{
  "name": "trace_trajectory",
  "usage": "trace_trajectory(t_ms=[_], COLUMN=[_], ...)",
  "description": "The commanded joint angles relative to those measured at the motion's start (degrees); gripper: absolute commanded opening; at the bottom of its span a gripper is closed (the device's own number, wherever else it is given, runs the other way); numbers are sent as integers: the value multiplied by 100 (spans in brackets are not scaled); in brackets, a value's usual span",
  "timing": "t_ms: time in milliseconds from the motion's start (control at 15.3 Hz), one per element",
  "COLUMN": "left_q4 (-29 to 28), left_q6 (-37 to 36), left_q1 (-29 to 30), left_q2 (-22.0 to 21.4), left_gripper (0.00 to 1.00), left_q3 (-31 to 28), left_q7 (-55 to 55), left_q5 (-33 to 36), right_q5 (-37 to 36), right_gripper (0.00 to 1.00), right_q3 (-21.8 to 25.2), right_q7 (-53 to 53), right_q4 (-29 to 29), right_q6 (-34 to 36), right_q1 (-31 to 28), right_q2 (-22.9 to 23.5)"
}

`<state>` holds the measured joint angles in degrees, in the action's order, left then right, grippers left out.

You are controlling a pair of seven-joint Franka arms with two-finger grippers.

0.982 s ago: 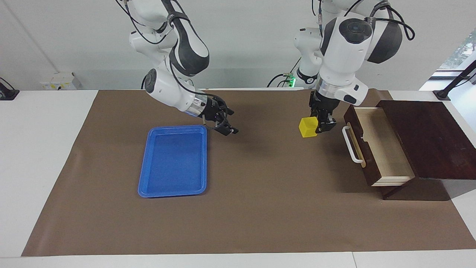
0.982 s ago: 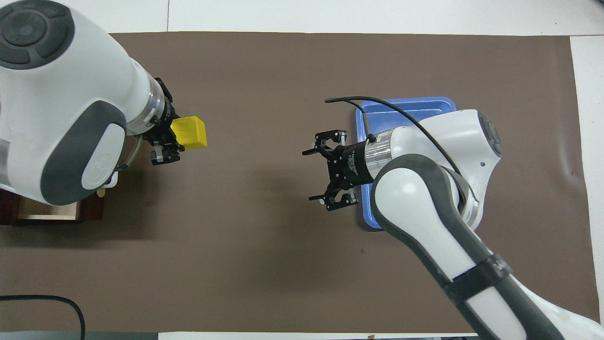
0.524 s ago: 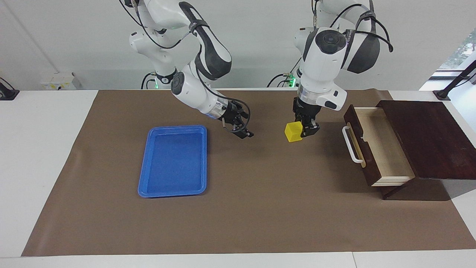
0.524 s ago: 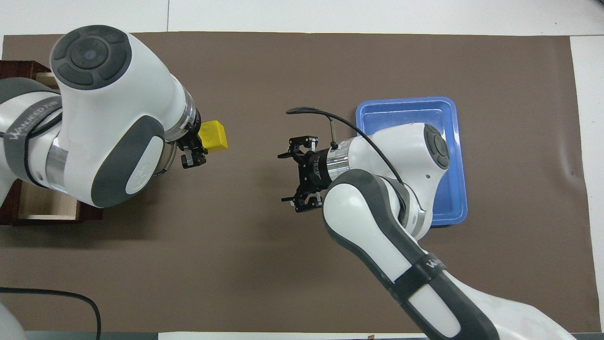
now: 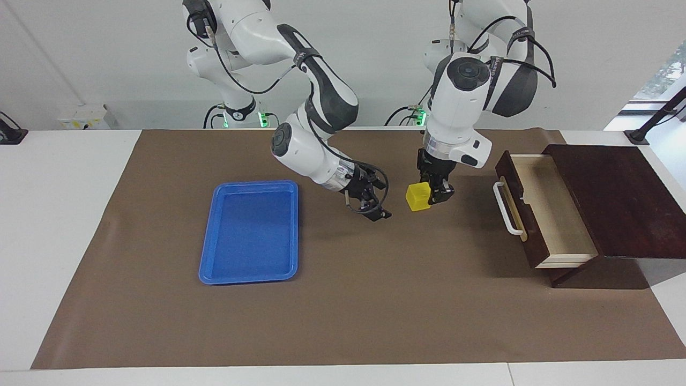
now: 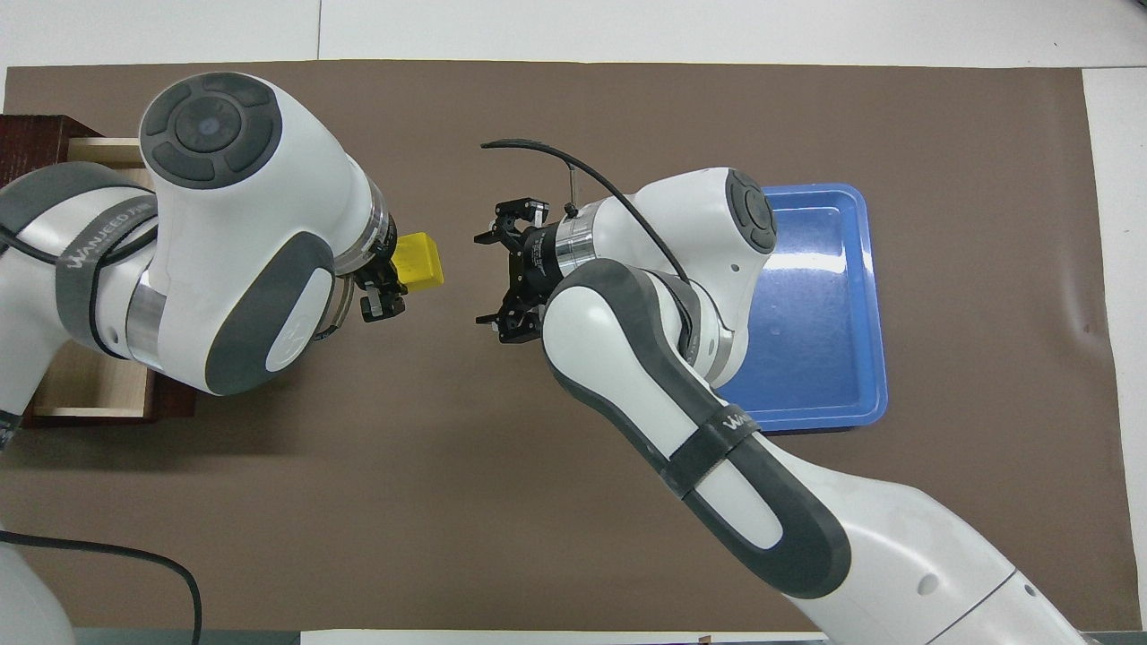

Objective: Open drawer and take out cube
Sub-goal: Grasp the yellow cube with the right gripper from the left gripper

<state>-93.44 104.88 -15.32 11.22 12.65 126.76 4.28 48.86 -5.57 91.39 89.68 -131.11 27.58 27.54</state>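
**Yellow cube held up over the middle of the table**

The table (image 5: 64,225) fills most of both views, and a big brown mat (image 5: 375,321) covers its middle. At the right edge of the facing view sits a dark brown wooden box (image 5: 616,198). Its drawer (image 5: 541,209) is pulled out toward the middle of the picture, and the pale wood inside shows. A white bar handle (image 5: 506,209) is on the drawer's dark front. In the overhead view only a corner of the drawer (image 6: 90,394) peeks out at the left edge, under a big white arm.

A flat blue tray (image 5: 249,233) lies at the middle left of the facing view. In the overhead view the tray (image 6: 824,296) is at the right, partly hidden by the other arm.

The left gripper (image 5: 435,194) hangs in the middle of the facing view, a bit right of center, over the bare mat. It is closed on the small yellow cube (image 5: 418,197) and holds it up off the mat, between the drawer and the tray. In the overhead view the cube (image 6: 421,261) sticks out from the left gripper (image 6: 387,285), left of center.

The right gripper (image 5: 375,206) is just to the left of the cube in the facing view, near it but not touching. Its fingers are spread wide and hold nothing. In the overhead view the right gripper (image 6: 504,273) points at the cube from the right.
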Motion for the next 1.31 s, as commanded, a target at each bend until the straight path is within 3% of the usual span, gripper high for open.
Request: trace_trajectory(t_ms=[0,393,1244], left_q4=[-157,-219,-394], left_q6=[112,164,208], left_q1=[-138,-182,-252], left_q2=[-94,-94,-164], left_gripper=[0,0,0], left_q3=[-87,-87,-87], left_q7=[68,59,-46], left_q5=[-59,-50,-33], right_q5=[-315,-834,-887], right_gripper=[100,100,100], right_q3=[12,3,3], right_q7=[440,538,810], right_q4=[-959,-1040,-1216], right_q6=[419,754,736], right_q1=[-7,107,301], right_q2=[541,542,595])
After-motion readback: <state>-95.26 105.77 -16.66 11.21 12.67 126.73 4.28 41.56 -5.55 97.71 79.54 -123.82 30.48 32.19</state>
